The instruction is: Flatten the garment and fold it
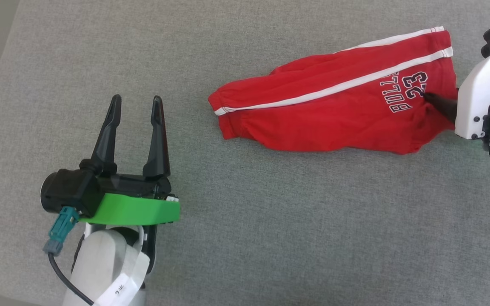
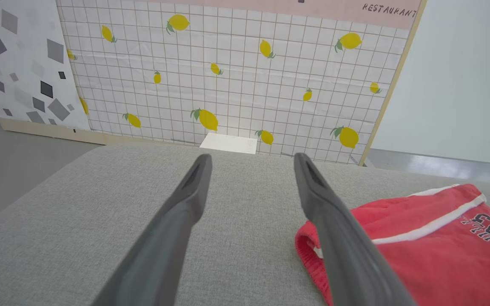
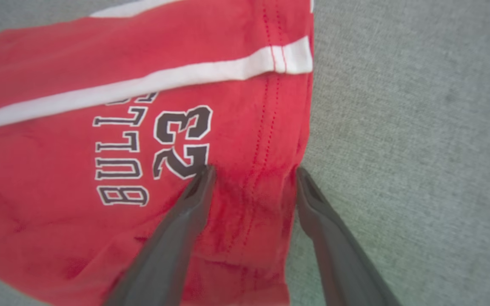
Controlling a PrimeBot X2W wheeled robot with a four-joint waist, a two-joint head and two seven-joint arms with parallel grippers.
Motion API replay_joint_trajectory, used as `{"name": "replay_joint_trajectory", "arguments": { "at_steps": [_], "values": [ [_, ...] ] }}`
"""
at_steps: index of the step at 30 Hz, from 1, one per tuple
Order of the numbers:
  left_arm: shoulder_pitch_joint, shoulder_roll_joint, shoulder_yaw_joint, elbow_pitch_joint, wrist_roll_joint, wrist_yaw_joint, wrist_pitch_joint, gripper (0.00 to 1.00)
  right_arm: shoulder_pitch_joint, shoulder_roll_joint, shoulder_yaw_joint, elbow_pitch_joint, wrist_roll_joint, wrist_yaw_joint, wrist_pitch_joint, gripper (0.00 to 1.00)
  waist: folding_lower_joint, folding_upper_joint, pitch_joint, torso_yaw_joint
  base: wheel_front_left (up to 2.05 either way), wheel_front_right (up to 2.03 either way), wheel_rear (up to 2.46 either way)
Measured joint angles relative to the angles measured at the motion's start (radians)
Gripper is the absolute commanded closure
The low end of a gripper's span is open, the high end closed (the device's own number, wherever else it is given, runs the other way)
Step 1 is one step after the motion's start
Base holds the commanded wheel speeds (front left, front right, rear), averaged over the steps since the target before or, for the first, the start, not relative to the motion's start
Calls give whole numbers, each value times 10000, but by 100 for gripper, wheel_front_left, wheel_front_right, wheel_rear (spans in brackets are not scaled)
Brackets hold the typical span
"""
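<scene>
At 3 o'clock, right gripper [image 3: 253,170] low, jaws apart astride the hem of the garment [image 1: 334,114], lying at 2 o'clock on grey upholstery [image 1: 270,233]. At 8 o'clock, left gripper [image 1: 136,102] poised, jaws wide, empty.

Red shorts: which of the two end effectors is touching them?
The right end effector: its open fingers press on the red shorts at the hem beside the 23. The left end effector is apart from them, over the bare grey fabric surface.

left gripper [image 1: 136,100] low-left, pointing forward, jaws wide apart; right gripper [image 3: 254,172] far right, tilted down, jaws spread
</scene>
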Motion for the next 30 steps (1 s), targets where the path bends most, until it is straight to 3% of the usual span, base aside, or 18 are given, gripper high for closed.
{"name": "replay_joint_trajectory", "arguments": {
  "at_steps": [22, 30],
  "values": [
    [-15, -48, 111, 219, -31, -86, 0, 0, 28, 102, -619, 31, -201, 2, 155, 100, 0, 0, -297, -193, 0, 0, 0],
    [17, -56, 105, 364, -67, -82, 0, 0, 763, -489, -1684, -159, -341, 2, 426, 100, 0, 0, -724, -383, 0, 0, 0]
  ]
}}
